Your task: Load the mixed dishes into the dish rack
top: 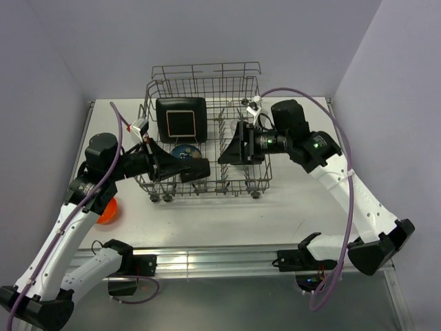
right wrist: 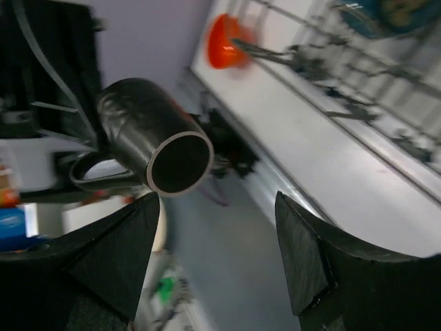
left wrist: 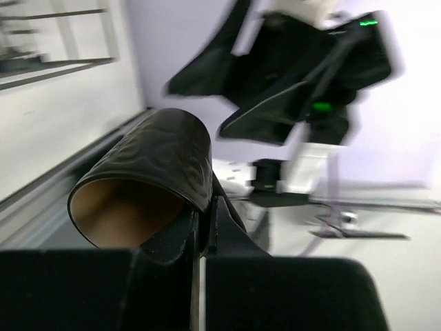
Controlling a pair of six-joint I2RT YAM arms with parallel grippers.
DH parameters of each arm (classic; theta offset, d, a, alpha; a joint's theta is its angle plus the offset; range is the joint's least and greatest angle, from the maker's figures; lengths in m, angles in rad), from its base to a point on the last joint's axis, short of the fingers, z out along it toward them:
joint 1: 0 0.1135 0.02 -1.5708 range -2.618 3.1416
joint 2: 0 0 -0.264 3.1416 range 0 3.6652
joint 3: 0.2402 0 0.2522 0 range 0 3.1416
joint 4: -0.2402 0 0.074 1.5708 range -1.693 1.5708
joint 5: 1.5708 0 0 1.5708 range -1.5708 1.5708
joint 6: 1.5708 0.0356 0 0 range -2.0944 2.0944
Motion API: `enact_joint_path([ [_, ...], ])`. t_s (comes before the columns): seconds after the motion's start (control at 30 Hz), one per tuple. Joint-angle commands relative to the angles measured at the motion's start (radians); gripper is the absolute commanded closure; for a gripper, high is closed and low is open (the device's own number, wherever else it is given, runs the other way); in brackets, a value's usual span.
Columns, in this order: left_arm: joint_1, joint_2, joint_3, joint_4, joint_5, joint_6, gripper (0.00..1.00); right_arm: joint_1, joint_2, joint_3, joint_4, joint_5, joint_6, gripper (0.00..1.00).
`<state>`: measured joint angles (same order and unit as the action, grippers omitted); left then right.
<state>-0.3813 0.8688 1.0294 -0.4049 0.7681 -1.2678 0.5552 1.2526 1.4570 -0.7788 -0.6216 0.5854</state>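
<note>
Two loaded: the black square plate (top: pixel 180 117) stands on edge at the back left of the dish rack (top: pixel 234 181); the blue round bowl (top: pixel 186 150) lies just in front of it, among the tines.
In hand: my left tool (top: pixel 180 167) is clenched on the wall of the dark brown mug (top: pixel 196 170), held on its side at the rack's front-left rows. I cannot tell whether it touches the tines.
My right tool (right wrist: pixel 217 200): spread wide, grasping nothing, over the rack's middle.
On the counter (top: pixel 275 214): the small orange bowl (top: pixel 107 210), by my left arm, well apart from the rack.
Not visible: pale green cup, small clear glass.
Progress: roughly a third done, by my judgement.
</note>
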Motion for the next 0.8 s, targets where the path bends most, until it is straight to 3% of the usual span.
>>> enact_joint_path([
  [0.0,-0.007,-0.017,-0.078,0.503,0.1,-0.275,1.0,-0.027,-0.114,-0.148,0.381,-0.311,0.273,0.25],
  [0.13,-0.016,0.015,-0.045,0.531,0.112,-0.275,1.0,-0.046,-0.185,-0.329,0.854,-0.411,0.561,0.26],
  [0.23,-0.021,0.032,-0.022,0.532,0.114,-0.271,1.0,-0.046,-0.19,-0.408,1.056,-0.431,0.726,0.26],
  [0.6,-0.063,0.072,-0.022,0.65,0.092,-0.343,1.0,-0.043,-0.124,-0.359,1.102,-0.432,0.758,0.27],
  [0.77,-0.076,0.081,-0.003,0.664,0.085,-0.363,1.0,-0.043,-0.101,-0.322,0.998,-0.426,0.664,0.28],
])
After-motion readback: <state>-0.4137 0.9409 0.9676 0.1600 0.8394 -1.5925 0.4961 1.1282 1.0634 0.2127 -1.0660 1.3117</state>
